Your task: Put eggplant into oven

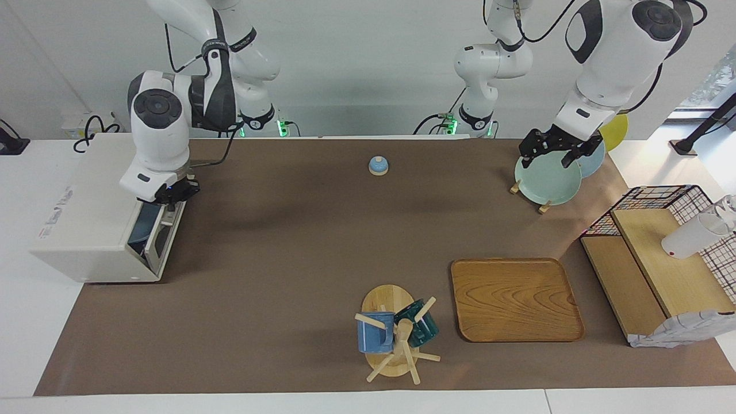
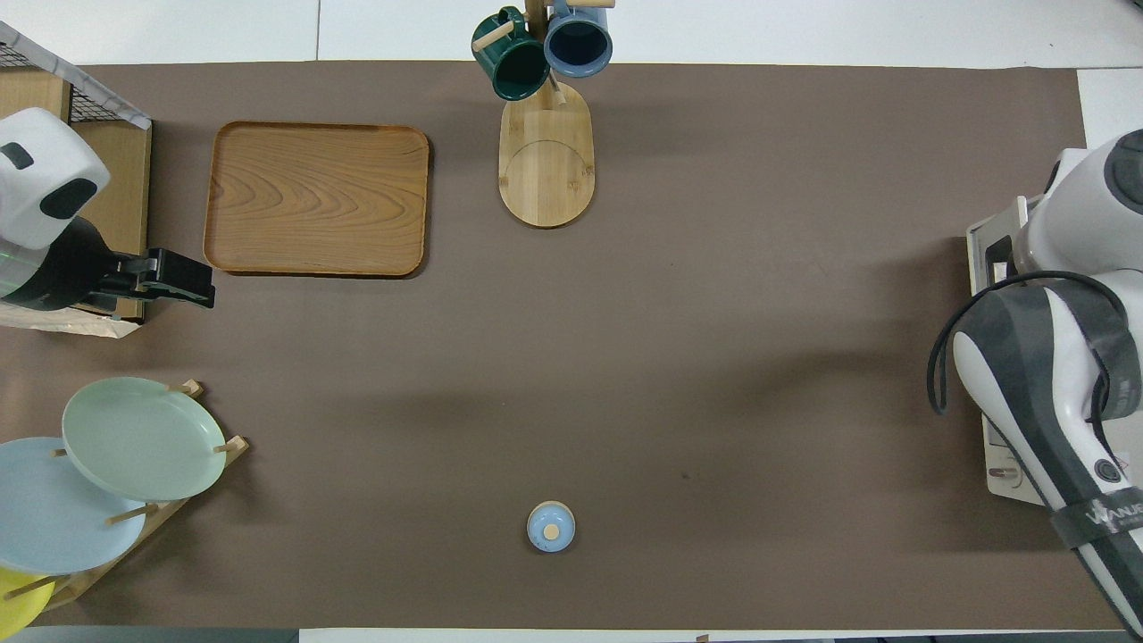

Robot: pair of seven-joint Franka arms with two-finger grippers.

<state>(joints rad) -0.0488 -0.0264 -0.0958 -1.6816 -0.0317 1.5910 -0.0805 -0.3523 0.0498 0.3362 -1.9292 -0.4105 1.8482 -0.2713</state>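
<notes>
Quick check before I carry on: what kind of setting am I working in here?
Most likely a lab bench staged as a mock kitchen: a toaster oven, a rack of plates and a mug tree sit on a brown mat on a white table, with cables running along the wall.

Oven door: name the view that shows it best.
The facing view. There the oven shows its door nearly shut, with the right claw at its top edge. The overhead view shows only a strip of the oven's edge under the right arm.

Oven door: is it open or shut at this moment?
Ajar: the oven door tilts away from the oven at its top, under the right gripper. Left gripper waits over the mat between tray and plates.
</notes>
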